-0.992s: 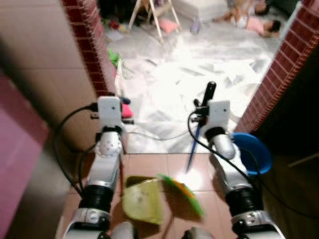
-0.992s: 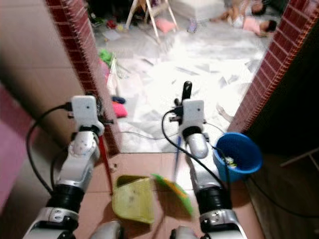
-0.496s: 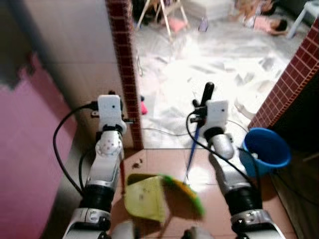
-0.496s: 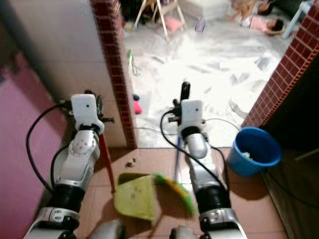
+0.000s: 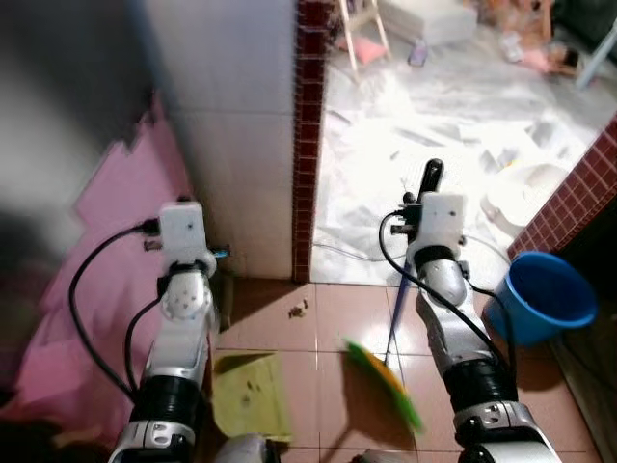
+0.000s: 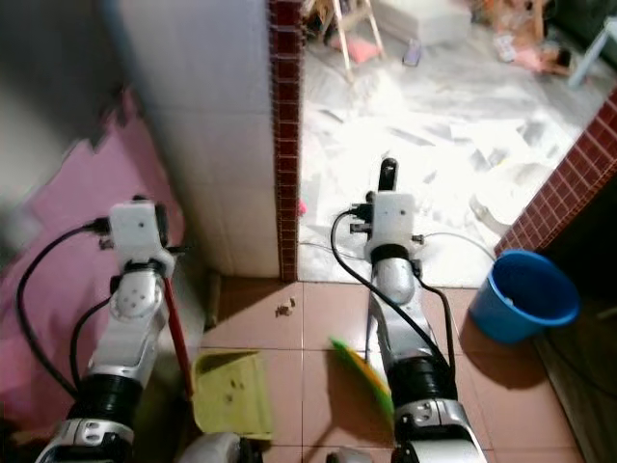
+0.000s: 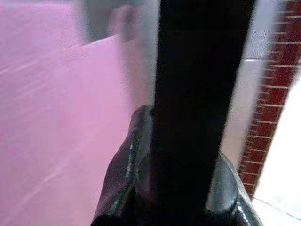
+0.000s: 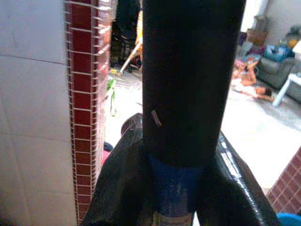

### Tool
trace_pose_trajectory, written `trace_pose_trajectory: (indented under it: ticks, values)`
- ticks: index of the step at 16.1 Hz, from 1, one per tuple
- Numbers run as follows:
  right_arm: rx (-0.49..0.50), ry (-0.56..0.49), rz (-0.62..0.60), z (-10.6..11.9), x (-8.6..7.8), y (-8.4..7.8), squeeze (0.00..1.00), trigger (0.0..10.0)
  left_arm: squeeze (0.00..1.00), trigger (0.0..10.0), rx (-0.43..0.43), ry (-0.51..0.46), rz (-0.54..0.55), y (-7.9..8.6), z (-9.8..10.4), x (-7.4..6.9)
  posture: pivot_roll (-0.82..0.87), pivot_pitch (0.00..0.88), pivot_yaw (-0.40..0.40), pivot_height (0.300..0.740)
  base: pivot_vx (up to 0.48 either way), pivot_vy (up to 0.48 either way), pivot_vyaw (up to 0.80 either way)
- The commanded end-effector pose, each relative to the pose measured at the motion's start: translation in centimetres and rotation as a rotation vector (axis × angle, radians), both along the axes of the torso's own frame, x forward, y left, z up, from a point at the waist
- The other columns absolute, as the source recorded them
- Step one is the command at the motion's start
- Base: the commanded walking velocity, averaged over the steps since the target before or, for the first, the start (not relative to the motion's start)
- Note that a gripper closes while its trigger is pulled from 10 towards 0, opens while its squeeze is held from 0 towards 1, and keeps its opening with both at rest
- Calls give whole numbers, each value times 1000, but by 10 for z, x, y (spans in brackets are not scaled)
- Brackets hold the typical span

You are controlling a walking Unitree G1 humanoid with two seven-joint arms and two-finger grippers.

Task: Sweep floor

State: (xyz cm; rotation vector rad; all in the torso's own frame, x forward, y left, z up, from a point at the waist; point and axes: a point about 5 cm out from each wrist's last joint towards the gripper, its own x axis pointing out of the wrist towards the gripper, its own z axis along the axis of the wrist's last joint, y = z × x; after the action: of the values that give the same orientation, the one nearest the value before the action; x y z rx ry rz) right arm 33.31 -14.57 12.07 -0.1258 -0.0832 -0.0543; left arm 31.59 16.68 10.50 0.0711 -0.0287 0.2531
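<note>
blue bucket point(image 5: 543, 297) by brick wall point(image 5: 573, 201) | pink mat point(image 5: 106, 241) against white tiled wall point(image 5: 231, 116)

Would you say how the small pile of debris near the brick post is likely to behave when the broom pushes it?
The debris looks like loose, light crumbs, so it would probably scatter rather than slide together. The floor tiles look smooth, so bits may skid easily. The broom bristles look soft and may flick some aside.

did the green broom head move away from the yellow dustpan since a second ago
Yes. The green broom head now lies apart from the yellow dustpan, toward the blue bucket; a second ago it lay against the dustpan's edge. The camera also moved.
</note>
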Motion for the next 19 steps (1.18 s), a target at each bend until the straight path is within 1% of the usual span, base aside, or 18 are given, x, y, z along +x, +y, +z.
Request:
trace_pose_trajectory:
  ticks: [1, 3, 5, 12, 18, 19]
  values:
    - [-17, -48, 22, 12, 4, 6, 0, 10000, 0, 10000, -27, -76, 7, -2, 16, 6, -2, 10, -11, 740, 0, 0, 0]
    - [-38, -57, 28, 13, 4, 10, 0, 10000, 0, 10000, -30, -94, 1, 0, 19, 8, -6, 13, -11, 740, 0, 0, 800]
    - [-22, -57, 28, 12, 4, 10, 0, 10000, 0, 10000, -37, -103, 8, 3, 22, 10, -9, 11, -9, 740, 0, 0, 800]
    - [-18, -68, 37, 13, 4, 12, 0, 10000, 0, 10000, -23, -130, -8, 2, 25, 11, -5, 9, -7, 740, 0, 0, 0]
    - [-28, -77, 37, 14, 3, 12, 0, 10000, 0, 10000, -16, -138, -25, -2, 27, 12, -7, 15, -3, 740, 302, 0, 0]
    - [-29, -80, 37, 14, 3, 12, 0, 10000, 0, 10000, -14, -137, -31, -3, 26, 12, -9, 17, -2, 740, 352, 0, 525]
